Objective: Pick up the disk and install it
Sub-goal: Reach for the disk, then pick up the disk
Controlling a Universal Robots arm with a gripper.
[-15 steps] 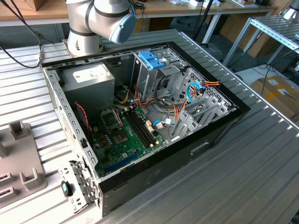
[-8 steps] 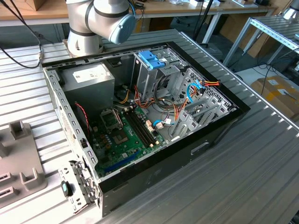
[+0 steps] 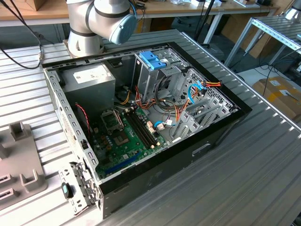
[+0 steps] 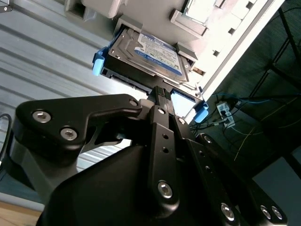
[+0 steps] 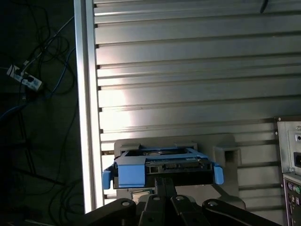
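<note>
1. The disk (image 4: 150,52) (image 5: 162,165), a flat dark rectangular drive with a pale label and bright blue plastic side rails (image 4: 98,63), sits in a light grey moulded holder (image 5: 225,155). The holder stands on the ribbed aluminium counter (image 5: 188,70), close to the counter's edge.
2. In both wrist views the black gripper (image 4: 160,94) (image 5: 164,181) sits right at the middle of the disk's near end. It is fully shut, and has no hold on the disk.
3. If we call that near end six o'clock, the blue rails run along three and nine o'clock, and the holder's wall closes off twelve o'clock.
4. We judge the disk to be stiff, dense and heavy for its size. Its metal lid looks smooth and likely slippery, and a knock or a drop could harm it.
5. The rails look like thin, springy plastic, so squeezing them alone would give an unsteady hold. We judge a grip on the rigid body at the centre of the six o'clock end would keep the weight balanced, as long as it stays off what looks like the connector strip there.
6. In the exterior view the open black computer case (image 3: 141,117) lies on the counter, with the arm's grey base (image 3: 84,28) at about eleven o'clock from it.
</note>
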